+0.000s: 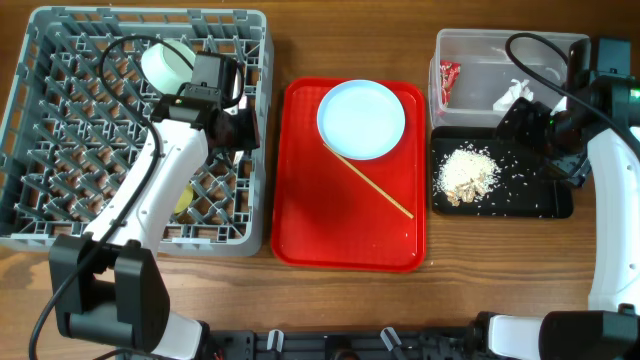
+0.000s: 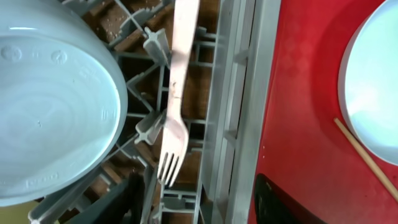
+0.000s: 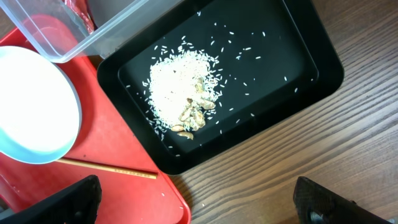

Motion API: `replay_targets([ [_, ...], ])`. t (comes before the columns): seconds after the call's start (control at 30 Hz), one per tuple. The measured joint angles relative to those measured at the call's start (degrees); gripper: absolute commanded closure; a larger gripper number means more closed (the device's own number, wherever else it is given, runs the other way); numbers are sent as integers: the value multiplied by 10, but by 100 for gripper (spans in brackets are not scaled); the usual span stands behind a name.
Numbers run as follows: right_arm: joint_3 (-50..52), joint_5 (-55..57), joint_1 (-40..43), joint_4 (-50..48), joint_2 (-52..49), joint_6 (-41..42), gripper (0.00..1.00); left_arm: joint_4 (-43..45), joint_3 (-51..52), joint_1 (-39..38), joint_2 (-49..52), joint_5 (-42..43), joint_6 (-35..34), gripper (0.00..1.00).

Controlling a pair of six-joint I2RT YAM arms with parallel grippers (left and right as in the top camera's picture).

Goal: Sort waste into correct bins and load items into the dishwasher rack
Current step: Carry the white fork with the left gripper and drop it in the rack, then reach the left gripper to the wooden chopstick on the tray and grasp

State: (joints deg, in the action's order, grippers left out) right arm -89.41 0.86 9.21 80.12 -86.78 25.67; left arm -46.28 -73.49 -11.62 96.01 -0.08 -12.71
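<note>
The grey dishwasher rack (image 1: 60, 225) fills the left. A small white bowl (image 1: 168, 62) stands tilted in it and also shows in the left wrist view (image 2: 50, 93). A white fork (image 2: 174, 124) lies among the pegs by the rack's right wall. My left gripper (image 2: 199, 208) is open just above the fork's tines, over the rack's right edge (image 1: 238, 128), holding nothing. A yellow cup (image 1: 183, 203) peeks out under the left arm. A round pale plate (image 1: 361, 119) sits on the red tray. My right gripper (image 3: 199, 208) is open and empty over the black tray (image 1: 545, 205), which holds food scraps (image 1: 468, 172).
The red serving tray (image 1: 300, 220) in the middle also carries a wooden chopstick (image 1: 367, 180). The clear tub (image 1: 480, 45) at the back right holds a red wrapper (image 1: 449, 80) and white paper (image 1: 512, 93). Rice grains are scattered in the black tray (image 3: 311, 50).
</note>
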Motion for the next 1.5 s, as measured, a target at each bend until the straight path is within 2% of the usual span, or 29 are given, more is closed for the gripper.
replay_targets([
  [0.17,0,0,0,0,0,0,0,16,-7,-22,-36,39,-27,43],
  [0.33,0,-4,0,0,0,0,0,31,-16,-106,-44,75,-127,43],
  [0.4,0,-4,0,0,0,0,0,54,-16,-156,-21,84,-183,44],
  [0.53,0,-4,0,0,0,0,0,118,-17,-228,45,85,-247,44],
  [0.8,0,-4,0,0,0,0,0,196,-17,-341,166,44,-288,42],
  [0.97,0,-4,0,0,0,0,0,202,-17,-364,176,-10,-297,43],
  [1.2,0,-4,0,0,0,0,0,192,-17,-374,176,-42,-311,46],
  [1.27,0,-5,0,0,0,0,0,172,-18,-374,176,-45,-336,39],
  [1.4,0,-5,0,0,0,0,0,73,-52,-361,179,-11,-379,28],
  [1.5,0,-5,0,-2,0,0,0,44,-108,-341,180,5,-388,24],
])
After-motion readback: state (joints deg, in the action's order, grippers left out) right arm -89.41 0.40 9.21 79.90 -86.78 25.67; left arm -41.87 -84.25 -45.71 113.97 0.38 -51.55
